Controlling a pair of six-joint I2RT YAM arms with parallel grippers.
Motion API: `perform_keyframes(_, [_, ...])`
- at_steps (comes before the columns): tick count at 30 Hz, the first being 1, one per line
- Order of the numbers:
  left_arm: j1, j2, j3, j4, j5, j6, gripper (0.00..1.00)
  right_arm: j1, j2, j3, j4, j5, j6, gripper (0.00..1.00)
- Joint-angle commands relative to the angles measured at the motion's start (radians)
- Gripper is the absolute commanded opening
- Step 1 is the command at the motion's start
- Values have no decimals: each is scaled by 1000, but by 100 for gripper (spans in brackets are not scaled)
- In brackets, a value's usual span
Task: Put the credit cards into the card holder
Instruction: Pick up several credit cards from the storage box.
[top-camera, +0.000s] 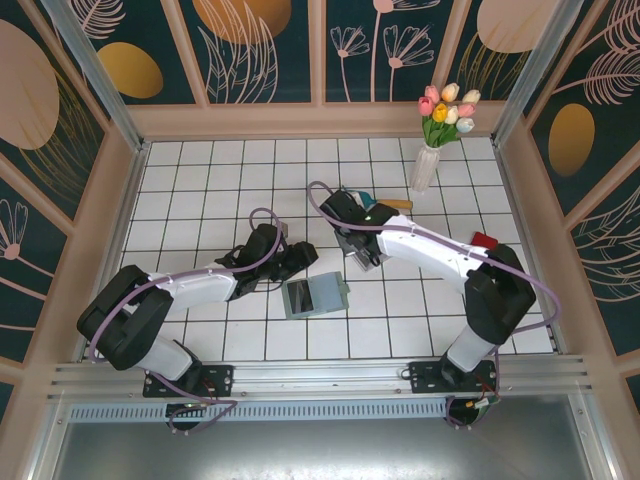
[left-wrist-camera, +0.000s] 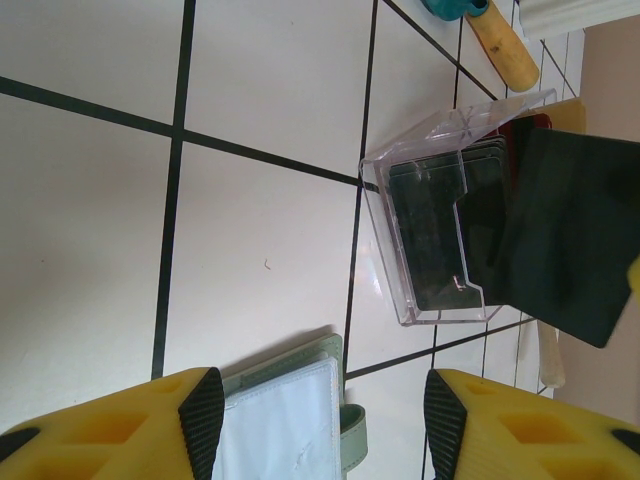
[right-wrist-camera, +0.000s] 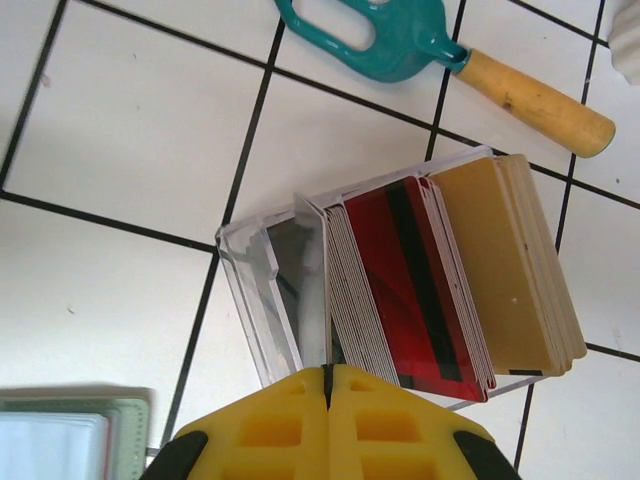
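Your right gripper (right-wrist-camera: 328, 385) is pinched shut at the edge of the cards (right-wrist-camera: 420, 290) in the clear tray (right-wrist-camera: 255, 290) mid-table, catch unclear, so lift straight and slowly toward the card holder (top-camera: 315, 297) nearer the front edge, under your half-open left gripper (left-wrist-camera: 322, 400).

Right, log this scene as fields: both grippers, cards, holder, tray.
left gripper: open, at the holder's edge
right gripper: shut on a dark card, above the tray
tray: clear, holds a red card and beige cards standing on edge
holder: lies open beside the tray
shovel: teal, wooden handle, beyond the tray
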Motion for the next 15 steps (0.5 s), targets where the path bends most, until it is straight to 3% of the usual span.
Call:
perform_keyframes(1, [-2, -12, 7, -18, -6, 15, 58, -13, -35, 39, -63, 3, 52, 0])
perform_keyframes(8, [0, -54, 2, 9, 1, 21, 60, -25, -129, 42, 8, -123, 112, 0])
perform_keyframes(15, [41, -116, -39, 166, 110, -29, 68, -87, -276, -49, 194, -400, 215, 0])
